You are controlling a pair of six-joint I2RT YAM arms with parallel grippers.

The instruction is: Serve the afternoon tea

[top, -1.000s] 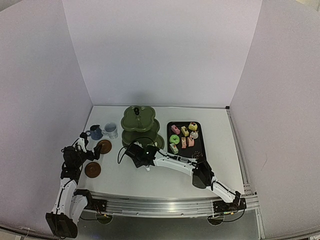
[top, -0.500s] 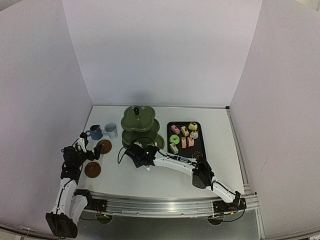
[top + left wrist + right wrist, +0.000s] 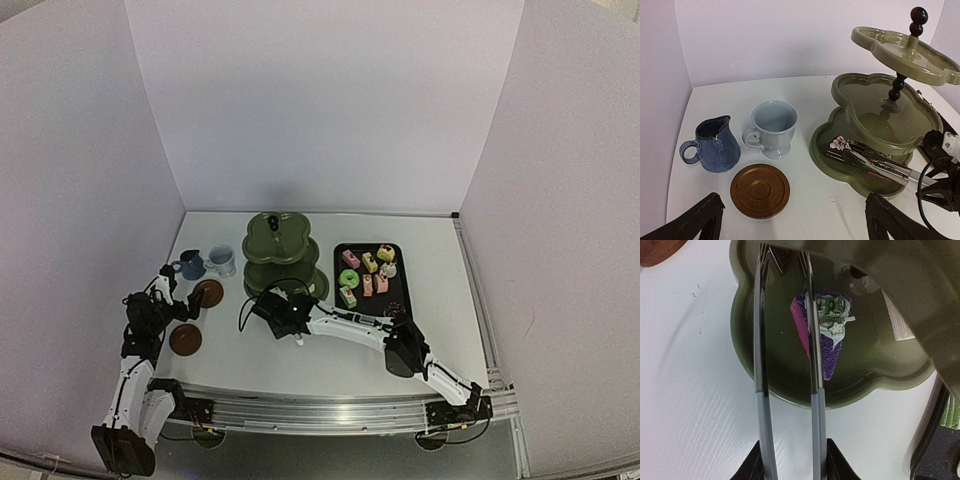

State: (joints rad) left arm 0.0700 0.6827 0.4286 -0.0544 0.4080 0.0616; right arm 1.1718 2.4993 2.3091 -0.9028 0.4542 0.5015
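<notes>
Firmly my right pincer (image 3: 795, 462) clamped the tongs (image 3: 759, 365); I judged they needed easing straight back, clear of the cake (image 3: 827, 347) on the stand (image 3: 782, 355).

The left arm (image 3: 130, 375) and right arm (image 3: 350, 327) wear white shells between black joints, with thin black cables (image 3: 245, 303) looping at the wrists. Black base blocks sit on a silver rail (image 3: 320, 408). The left claw (image 3: 793, 210) and right claw (image 3: 796, 460) have matte black, wedge-shaped fingers (image 3: 692, 225).
</notes>
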